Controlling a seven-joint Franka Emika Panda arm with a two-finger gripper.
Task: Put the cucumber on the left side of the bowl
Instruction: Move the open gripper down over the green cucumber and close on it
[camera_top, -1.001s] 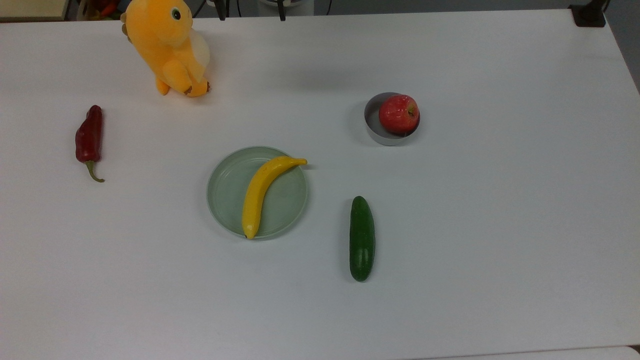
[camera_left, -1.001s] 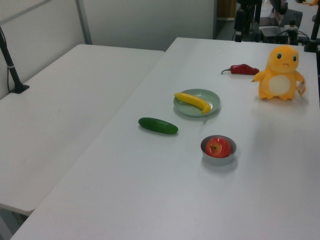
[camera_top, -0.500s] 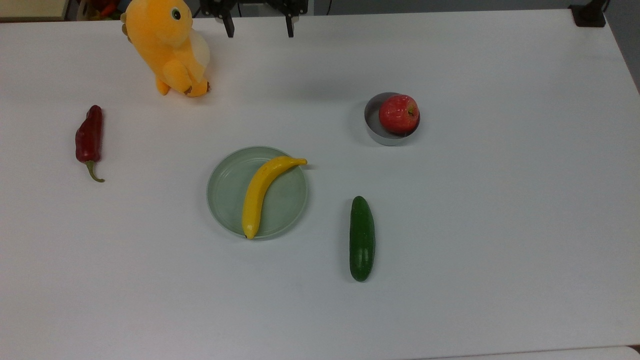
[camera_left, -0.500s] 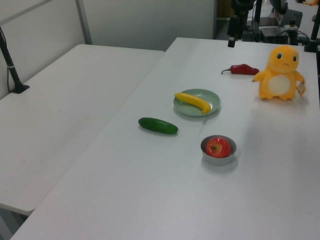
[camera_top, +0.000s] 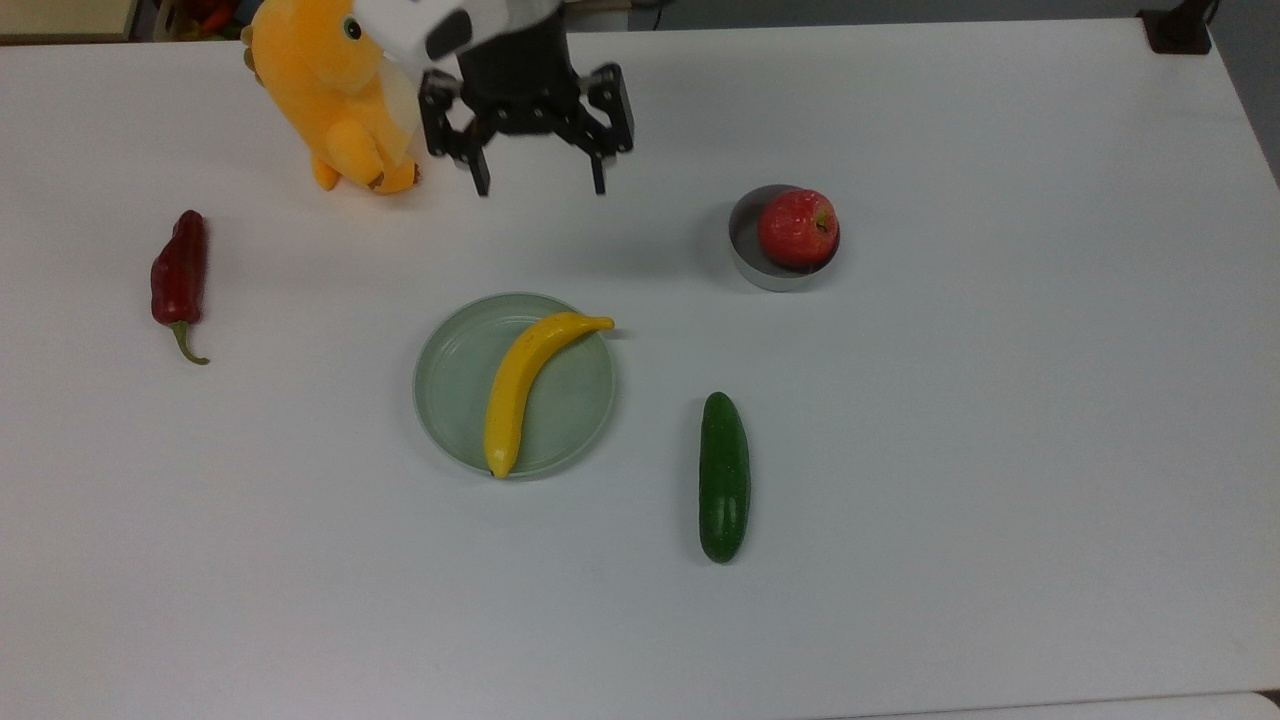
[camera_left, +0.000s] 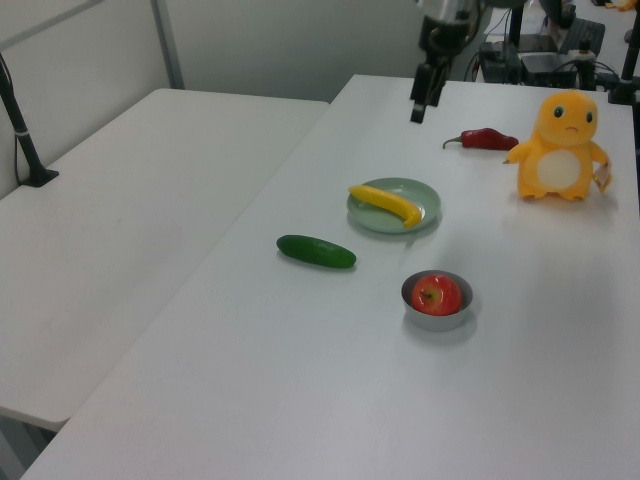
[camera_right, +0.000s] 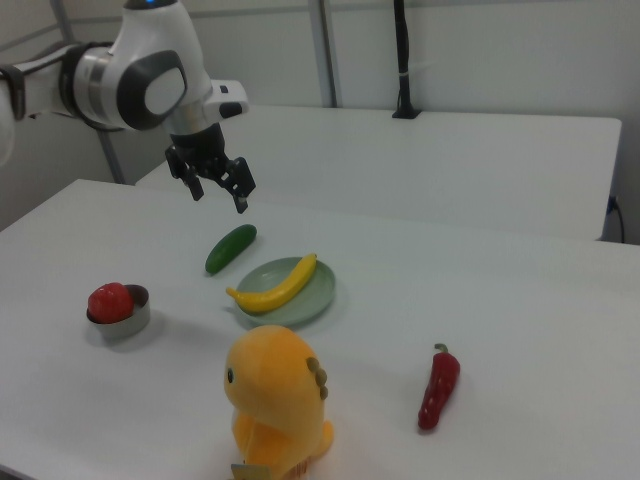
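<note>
While the hand (camera_top: 540, 188) hangs above the tabletop (camera_top: 1000, 450) with fingers apart, ready to grasp, the cucumber (camera_top: 724, 477) lies untouched, well apart from the bowl (camera_top: 745, 250).

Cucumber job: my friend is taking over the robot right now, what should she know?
Pincer: open, empty, up in the air beside the orange plush toy, far from the cucumber.
Cucumber: lying flat on the table, untouched, beside the green plate with the banana.
Bowl: holds a red apple.
Done: nothing.
Left: reach the cucumber, grab it, lay it on the bowl's left side.
</note>
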